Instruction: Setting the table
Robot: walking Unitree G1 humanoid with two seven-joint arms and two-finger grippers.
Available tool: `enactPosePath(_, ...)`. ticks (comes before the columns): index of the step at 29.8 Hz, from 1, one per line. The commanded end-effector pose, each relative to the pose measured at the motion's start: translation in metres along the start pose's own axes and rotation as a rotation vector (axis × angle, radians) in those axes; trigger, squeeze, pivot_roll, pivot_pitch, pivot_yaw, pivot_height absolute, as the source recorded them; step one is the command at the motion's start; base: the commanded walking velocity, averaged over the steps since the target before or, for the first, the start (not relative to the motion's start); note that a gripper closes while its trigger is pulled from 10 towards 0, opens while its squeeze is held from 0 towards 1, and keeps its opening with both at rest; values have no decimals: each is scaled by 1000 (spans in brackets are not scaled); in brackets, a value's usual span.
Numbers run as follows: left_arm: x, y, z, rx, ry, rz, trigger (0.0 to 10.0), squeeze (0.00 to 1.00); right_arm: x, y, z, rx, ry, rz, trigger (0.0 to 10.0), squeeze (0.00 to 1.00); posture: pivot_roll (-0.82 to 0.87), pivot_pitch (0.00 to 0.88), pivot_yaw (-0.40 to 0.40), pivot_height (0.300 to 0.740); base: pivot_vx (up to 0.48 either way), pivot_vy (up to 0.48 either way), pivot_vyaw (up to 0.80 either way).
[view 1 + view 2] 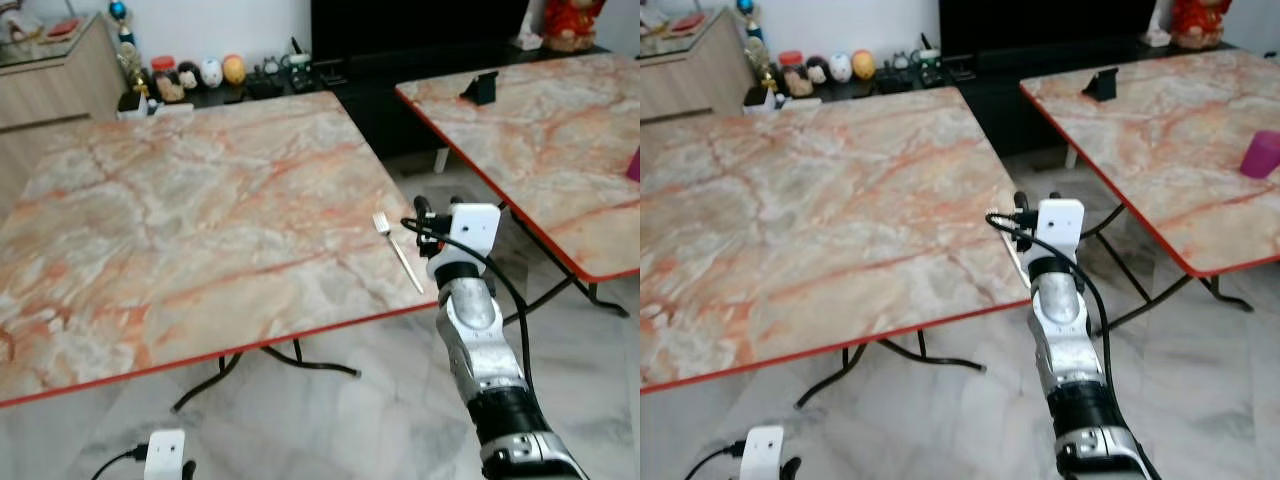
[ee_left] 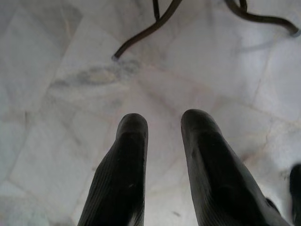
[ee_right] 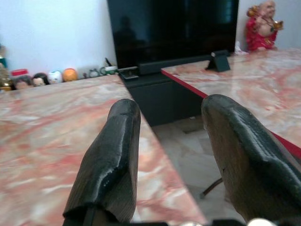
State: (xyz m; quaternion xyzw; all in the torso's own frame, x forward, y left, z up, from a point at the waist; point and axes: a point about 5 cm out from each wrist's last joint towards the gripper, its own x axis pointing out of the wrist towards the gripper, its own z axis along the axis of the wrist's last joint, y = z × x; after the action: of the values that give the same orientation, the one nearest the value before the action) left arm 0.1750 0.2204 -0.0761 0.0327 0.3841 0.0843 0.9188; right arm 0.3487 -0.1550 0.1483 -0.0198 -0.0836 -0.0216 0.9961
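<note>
Two marble-patterned folding tables with red edging stand on a pale tiled floor. The near table carries a single fork, which lies flat close to that table's right edge and near its front right corner, tines pointing away from the robot.

The right gripper hovers just beside the fork, at the near table's right edge — its two black fingers stand apart with nothing between them. In the right wrist view the fingers look out along the near table's edge toward a dark TV cabinet.

The left gripper hangs low, below the near table's front edge, over the floor tiles. Its fingers are slightly parted and empty; beyond them the near table's black metal legs curve across the tiles.

The second table stands to the right of the near table, a gap of floor between them. On it rest a small black stand toward the far side and a pink cup near its right side.

Behind the near table, a row of small round figurines lines a low black shelf — and a red statue sits past the second table's far end.
</note>
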Motion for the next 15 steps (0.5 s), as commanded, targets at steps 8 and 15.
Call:
enactPosePath(8,-1,-1,-4,7,21,-6,10000,0,-1,-1,0,-20,25,2,10000,0,-71,0,64,740,129,0,0)
enactPosePath(15,-2,-2,-7,10,32,-8,10000,0,-7,-3,-16,-57,145,25,10000,0,-76,0,60,740,0,0,0)
